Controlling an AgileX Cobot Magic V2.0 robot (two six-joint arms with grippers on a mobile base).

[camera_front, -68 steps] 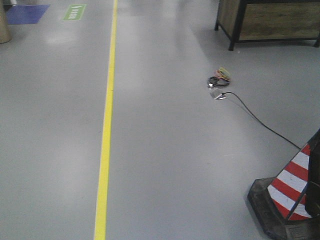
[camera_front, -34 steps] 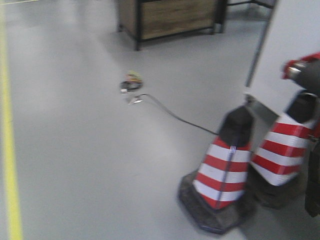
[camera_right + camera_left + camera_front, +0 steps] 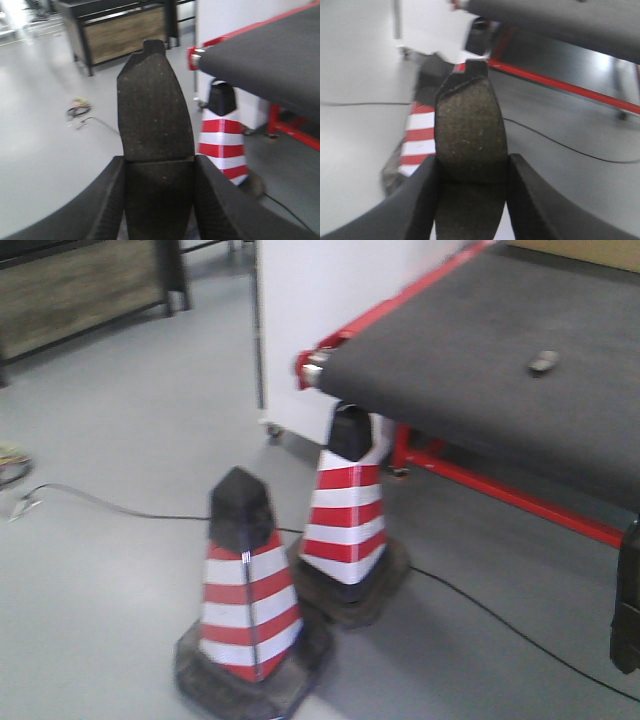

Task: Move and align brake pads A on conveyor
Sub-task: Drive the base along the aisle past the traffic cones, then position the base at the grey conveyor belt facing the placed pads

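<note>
1. The left gripper fills the lower centre of its wrist view, its fingers closed together.
2. The right gripper is closed the same way.
3. One pad lies on the conveyor, upper right of the front view.
4. Two striped cones stand on the floor below the belt's end.

Left gripper: 2 broad, smooth, matt black fingers closed together, rising up the middle of the frame. Right gripper: the same 2 rounded black fingers closed together in the middle, lightly speckled.
</note>
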